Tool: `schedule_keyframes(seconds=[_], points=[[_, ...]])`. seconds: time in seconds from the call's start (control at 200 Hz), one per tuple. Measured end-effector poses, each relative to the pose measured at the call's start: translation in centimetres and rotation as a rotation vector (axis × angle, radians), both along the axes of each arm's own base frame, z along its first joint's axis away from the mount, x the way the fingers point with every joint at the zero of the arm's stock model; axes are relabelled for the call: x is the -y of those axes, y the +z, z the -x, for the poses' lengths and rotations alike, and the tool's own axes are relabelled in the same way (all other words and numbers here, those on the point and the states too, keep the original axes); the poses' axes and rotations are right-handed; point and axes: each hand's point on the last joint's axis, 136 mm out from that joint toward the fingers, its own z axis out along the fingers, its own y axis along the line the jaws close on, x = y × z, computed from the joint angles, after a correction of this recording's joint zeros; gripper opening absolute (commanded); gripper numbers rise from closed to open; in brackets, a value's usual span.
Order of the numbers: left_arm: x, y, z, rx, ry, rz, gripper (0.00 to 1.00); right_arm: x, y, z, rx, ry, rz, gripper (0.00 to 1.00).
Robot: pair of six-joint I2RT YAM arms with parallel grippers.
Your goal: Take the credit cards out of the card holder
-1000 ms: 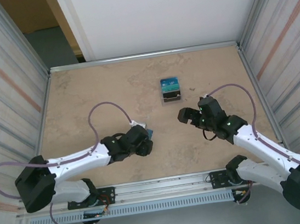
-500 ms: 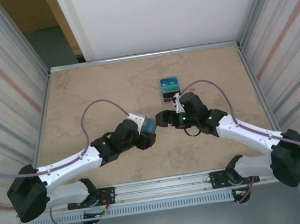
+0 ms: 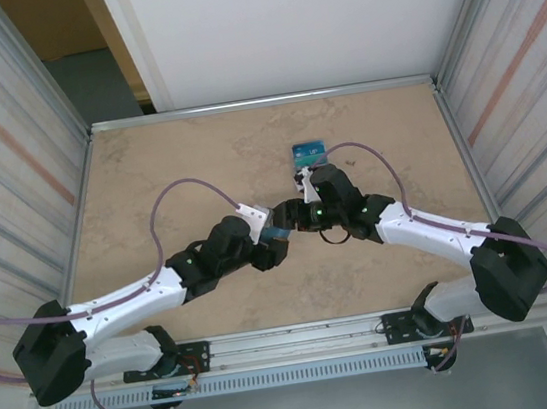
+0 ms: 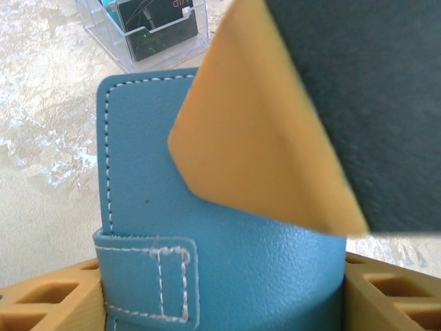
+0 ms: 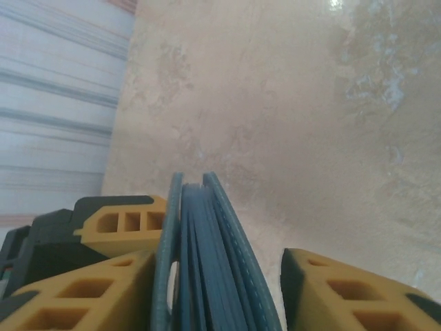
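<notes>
The card holder (image 3: 278, 227), a teal-blue stitched wallet, is held off the table at the middle. My left gripper (image 3: 275, 238) is shut on its lower part, with yellow pads (image 4: 48, 298) against both sides of the card holder (image 4: 151, 172). My right gripper (image 3: 291, 217) comes from the right and straddles the upper edge. In the right wrist view the card holder (image 5: 207, 276) stands edge-on between that gripper's (image 5: 219, 276) fingers: the left pad (image 5: 96, 289) touches it and a gap is left at the right pad (image 5: 344, 289). Thin blue layers sit between the covers; I cannot tell credit cards from pockets.
A small clear stand (image 3: 309, 151) with dark and teal cards (image 4: 155, 27) in it sits on the table just behind the grippers. The beige table (image 3: 168, 168) is walled by corrugated panels left and right. Both arms' cables arch over the table.
My right arm has swung left from the right side to the wallet, and its jaws have narrowed around the wallet's edge. My left arm raised the wallet toward the middle.
</notes>
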Motion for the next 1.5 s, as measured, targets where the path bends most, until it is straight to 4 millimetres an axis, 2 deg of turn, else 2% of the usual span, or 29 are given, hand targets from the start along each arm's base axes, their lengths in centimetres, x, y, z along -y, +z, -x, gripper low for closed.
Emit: schedule_keyframes(seconds=[0.05,0.135,0.281,0.456,0.566,0.702,1.052,1.323,1.438,1.498], points=[[0.0,-0.1,-0.1,0.009,-0.007,-0.009,0.8,0.0,0.1,-0.1,0.0,-0.005,-0.001,0.28],[0.1,-0.1,-0.2,0.029,-0.018,-0.027,0.98,0.2,-0.1,-0.2,-0.007,-0.022,0.004,0.25],[-0.1,0.2,-0.8,0.086,-0.026,-0.068,0.99,1.4,-0.8,-1.0,-0.016,-0.081,0.043,0.19],[-0.8,1.6,-1.4,0.187,-0.031,-0.112,0.99,4.5,-1.0,-2.6,-0.017,-0.223,0.103,0.12],[-1.1,2.6,-1.6,0.247,-0.043,-0.13,0.94,6.3,-0.3,-3.6,0.002,-0.308,0.112,0.11],[-0.6,2.5,-1.8,0.287,-0.077,-0.159,0.9,7.6,-0.5,-4.0,-0.008,-0.376,0.155,0.1],[5.1,-0.5,-1.0,0.387,-0.205,-0.23,0.73,7.9,0.8,-5.1,-0.005,-0.447,0.145,0.08],[6.9,0.1,-3.8,0.478,-0.117,-0.239,0.65,7.4,0.6,-5.4,-0.022,-0.453,0.147,0.07],[7.2,0.2,-4.7,0.496,-0.089,-0.251,0.57,7.6,0.5,-5.5,-0.025,-0.465,0.147,0.06],[7.3,0.2,-5.0,0.499,-0.081,-0.257,0.47,7.9,0.5,-5.8,-0.02,-0.482,0.15,0.06]])
